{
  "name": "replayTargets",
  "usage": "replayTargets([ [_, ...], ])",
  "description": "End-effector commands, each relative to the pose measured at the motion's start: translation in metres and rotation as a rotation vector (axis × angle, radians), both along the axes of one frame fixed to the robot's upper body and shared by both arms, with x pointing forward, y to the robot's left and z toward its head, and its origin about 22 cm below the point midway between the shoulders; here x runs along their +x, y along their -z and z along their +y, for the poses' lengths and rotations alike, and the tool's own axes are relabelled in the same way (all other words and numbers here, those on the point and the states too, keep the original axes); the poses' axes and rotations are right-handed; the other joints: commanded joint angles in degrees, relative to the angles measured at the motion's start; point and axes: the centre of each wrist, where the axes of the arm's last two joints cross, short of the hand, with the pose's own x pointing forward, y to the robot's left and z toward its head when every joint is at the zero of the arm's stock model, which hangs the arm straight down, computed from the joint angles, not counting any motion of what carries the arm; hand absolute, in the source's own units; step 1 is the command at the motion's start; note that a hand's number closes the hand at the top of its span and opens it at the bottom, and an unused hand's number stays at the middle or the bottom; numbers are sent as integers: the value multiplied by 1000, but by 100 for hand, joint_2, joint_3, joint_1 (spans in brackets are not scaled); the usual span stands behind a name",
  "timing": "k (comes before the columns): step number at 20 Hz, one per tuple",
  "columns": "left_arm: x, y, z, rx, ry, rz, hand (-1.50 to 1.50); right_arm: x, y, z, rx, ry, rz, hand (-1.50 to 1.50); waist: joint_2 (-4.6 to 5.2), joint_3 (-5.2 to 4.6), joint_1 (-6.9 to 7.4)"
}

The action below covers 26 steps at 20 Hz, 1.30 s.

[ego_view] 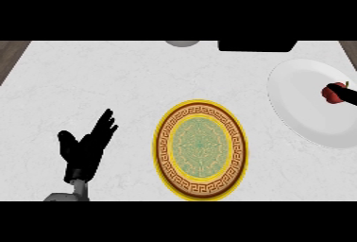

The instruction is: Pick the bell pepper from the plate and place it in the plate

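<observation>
Grey round thing (182,43) at counter's (83,80) far edge; black block (257,46) beside.

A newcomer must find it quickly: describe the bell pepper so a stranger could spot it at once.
On the pale marble counter, look right of the patterned, yellow-rimmed plate to the plain white plate. The bell pepper is held over it by the black right hand, near the view's right edge. It is the only red thing in sight, small and rounded.

Bright, even light covers the pale table (105,90), and a soft grey shade lines the left rim of the white plate (280,105). The black left hand (85,152) reads as a flat dark shape.
</observation>
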Motion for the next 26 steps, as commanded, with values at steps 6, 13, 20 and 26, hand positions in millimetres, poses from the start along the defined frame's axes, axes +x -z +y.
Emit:
replayTargets([
  [6, -13, 9, 0, 1, -31, 72, 0, -50, 16, -46, 149, -173, -86, -150, -43, -52, -178],
  [13, -4, 16, 6, 2, -52, 88, 0, -104, 47, -55, 174, -308, -30, -150, -69, -66, -289],
  [20, -20, 25, 9, 5, -45, 101, 0, -144, 46, -53, 95, -324, 66, -150, -72, -70, -280],
  [26, -2, 6, 13, 6, -39, 100, 0, -180, 52, -21, 74, -327, 83, -150, -59, -65, -266],
])
